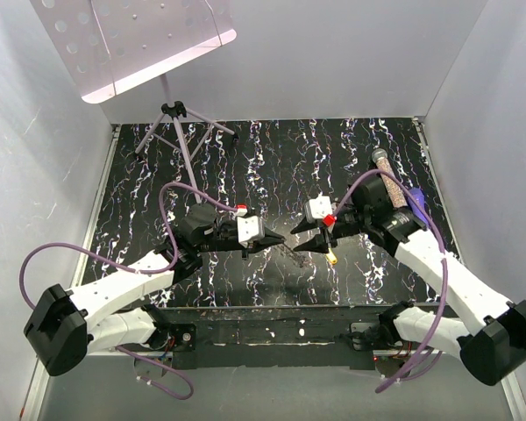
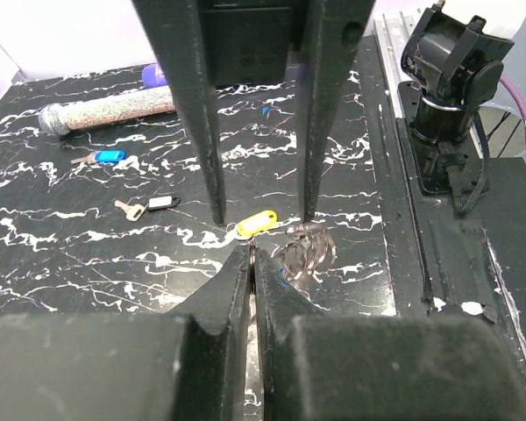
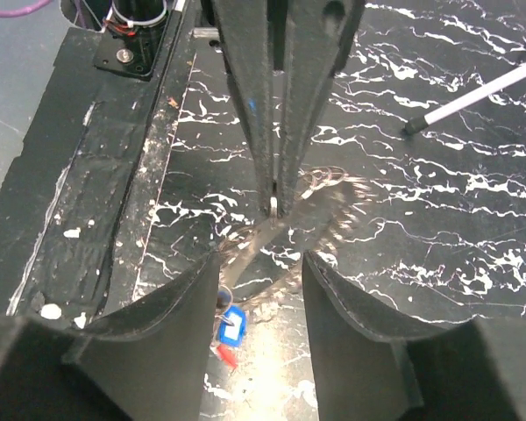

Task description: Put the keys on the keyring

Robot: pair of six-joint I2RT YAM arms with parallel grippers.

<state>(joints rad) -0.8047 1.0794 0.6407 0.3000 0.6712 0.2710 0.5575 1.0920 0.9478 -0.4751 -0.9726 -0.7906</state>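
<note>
Our left pincer clenches the silver wire keyring. Our right pincer stands released near a yellow-tagged key.

left arm is stretching inward, raised | left gripper is pressing its fingers together (no gap showing) | right arm is angling inward | right gripper is holding its fingers apart, tips nearly meeting the left's

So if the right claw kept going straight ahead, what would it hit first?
Probably the keyring, which seems pinched at the tip of the shut left claw facing it. Then that claw itself, though depth is hard to judge.
</note>
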